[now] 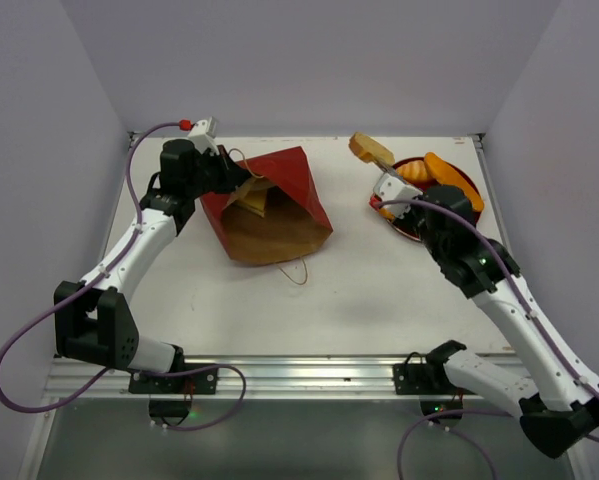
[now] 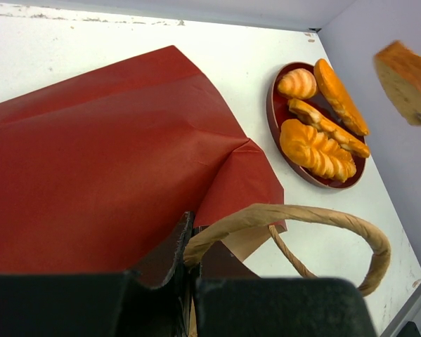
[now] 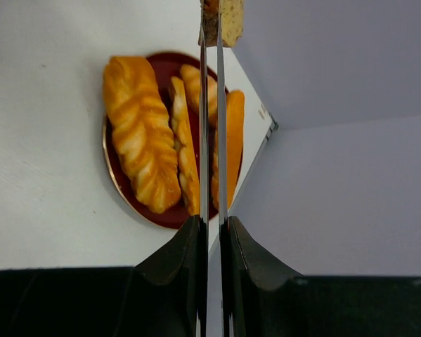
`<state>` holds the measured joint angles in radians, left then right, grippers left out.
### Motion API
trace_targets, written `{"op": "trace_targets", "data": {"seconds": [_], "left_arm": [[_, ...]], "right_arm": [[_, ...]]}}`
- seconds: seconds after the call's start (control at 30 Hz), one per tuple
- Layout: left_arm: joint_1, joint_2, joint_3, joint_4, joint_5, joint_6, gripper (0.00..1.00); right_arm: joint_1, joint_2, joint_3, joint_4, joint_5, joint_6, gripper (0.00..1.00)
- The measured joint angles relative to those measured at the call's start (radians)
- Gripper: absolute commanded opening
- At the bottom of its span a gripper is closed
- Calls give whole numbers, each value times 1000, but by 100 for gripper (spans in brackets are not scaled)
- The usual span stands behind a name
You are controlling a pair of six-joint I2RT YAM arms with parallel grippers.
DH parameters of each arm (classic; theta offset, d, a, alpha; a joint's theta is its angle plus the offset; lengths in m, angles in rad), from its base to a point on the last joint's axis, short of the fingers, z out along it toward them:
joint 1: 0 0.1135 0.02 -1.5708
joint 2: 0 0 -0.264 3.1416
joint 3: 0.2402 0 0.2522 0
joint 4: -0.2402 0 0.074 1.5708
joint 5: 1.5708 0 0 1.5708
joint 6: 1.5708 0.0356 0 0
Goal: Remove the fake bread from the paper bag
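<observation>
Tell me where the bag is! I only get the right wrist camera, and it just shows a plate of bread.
Observer: The red bag lies on its side on the left part of the table, well away from your plate, with its mouth open toward the near edge.
Child: Is anybody holding it?
Observer: Yes. The left claw is shut on the bag's rim, right where a brown handle comes out.
Child: Anything inside?
Observer: From above, only brown paper shows in its mouth. I can't see anything else in there.
</observation>
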<state>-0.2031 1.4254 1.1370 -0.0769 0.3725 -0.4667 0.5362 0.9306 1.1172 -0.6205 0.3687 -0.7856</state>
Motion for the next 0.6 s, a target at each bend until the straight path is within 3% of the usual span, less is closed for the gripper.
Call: {"op": "trace_targets", "data": {"seconds": [0.23,0.6], "left_arm": [[0,-2,-8,6,16,1,0],[0,-2,-45,44,43,-1,0]], "right_arm": [[-294,134,-64,64,-28,-38,0],[-421,275,-213,285,-26,-198,0]]}}
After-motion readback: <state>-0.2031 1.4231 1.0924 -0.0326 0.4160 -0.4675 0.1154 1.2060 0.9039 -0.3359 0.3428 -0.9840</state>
